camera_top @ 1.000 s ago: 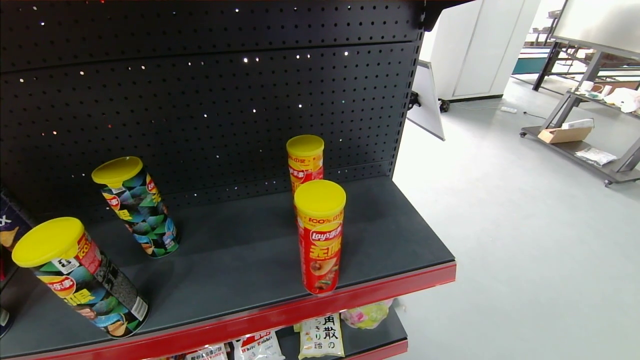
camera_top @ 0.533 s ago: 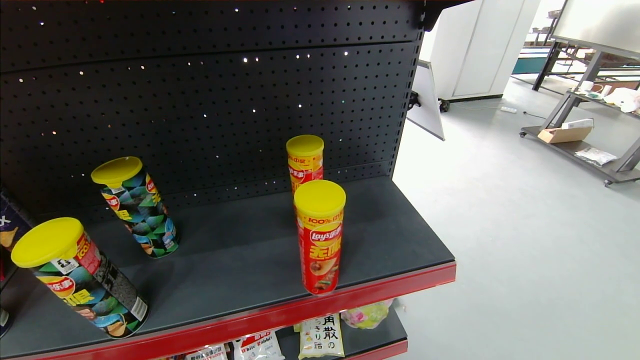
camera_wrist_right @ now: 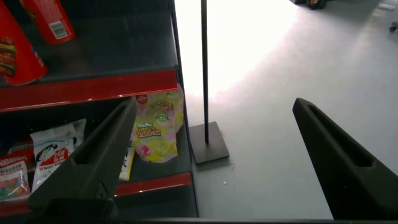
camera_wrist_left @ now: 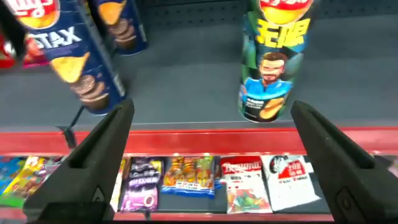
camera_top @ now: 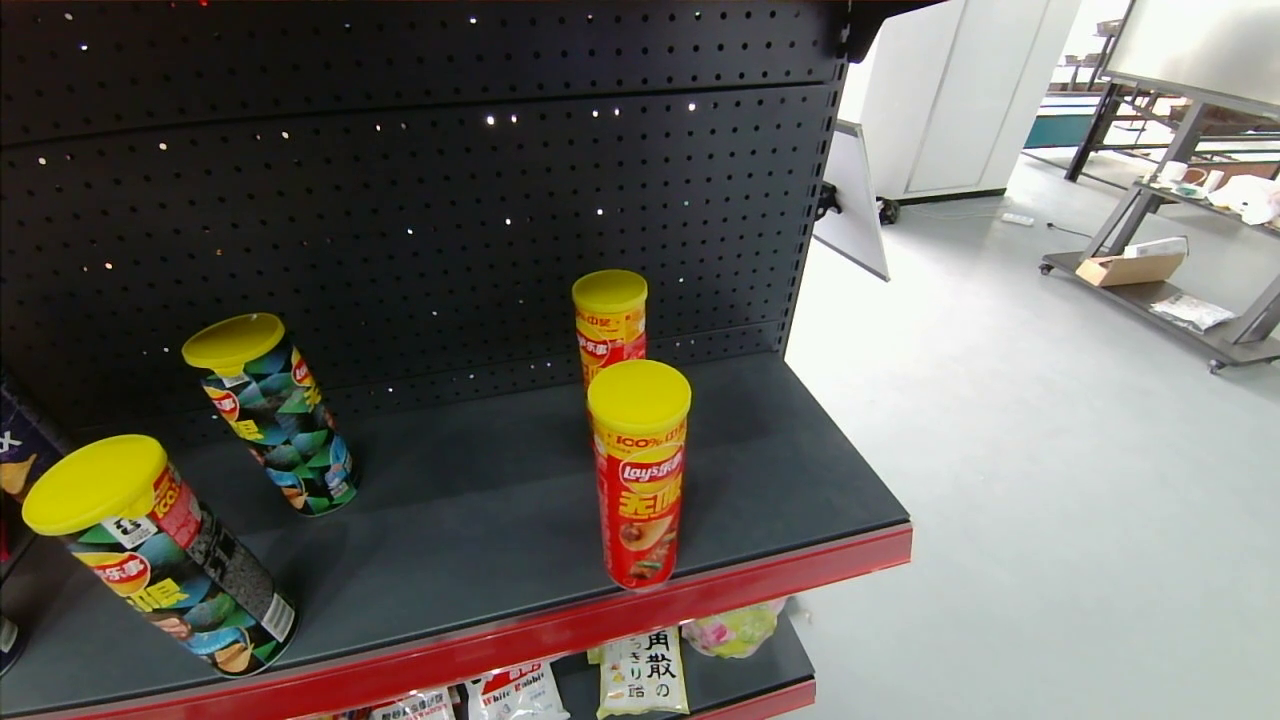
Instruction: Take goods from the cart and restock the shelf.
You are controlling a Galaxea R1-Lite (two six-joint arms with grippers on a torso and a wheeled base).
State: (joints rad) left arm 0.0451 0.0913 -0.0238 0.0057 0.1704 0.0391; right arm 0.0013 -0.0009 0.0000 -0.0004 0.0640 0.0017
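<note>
The dark shelf (camera_top: 480, 510) with a red front edge carries two red chip cans with yellow lids: one (camera_top: 640, 475) near the front edge, another (camera_top: 610, 318) behind it by the pegboard. Two black-and-teal cans stand further left, one at the front (camera_top: 160, 560), one further back (camera_top: 272, 415). My left gripper (camera_wrist_left: 211, 155) is open in front of the shelf's red edge (camera_wrist_left: 199, 137), facing a teal can (camera_wrist_left: 273, 62) and a blue can (camera_wrist_left: 74, 56). My right gripper (camera_wrist_right: 214, 162) is open and empty, low by the shelf's right end, near a red can (camera_wrist_right: 18, 50).
Snack bags (camera_top: 640, 670) lie on the lower shelf, also seen as bags (camera_wrist_left: 199, 180) and a pale bag (camera_wrist_right: 155, 124). A thin stand pole (camera_wrist_right: 204, 68) rises from the grey floor (camera_top: 1050, 450) right of the shelf. A wheeled rack (camera_top: 1170, 270) stands far right.
</note>
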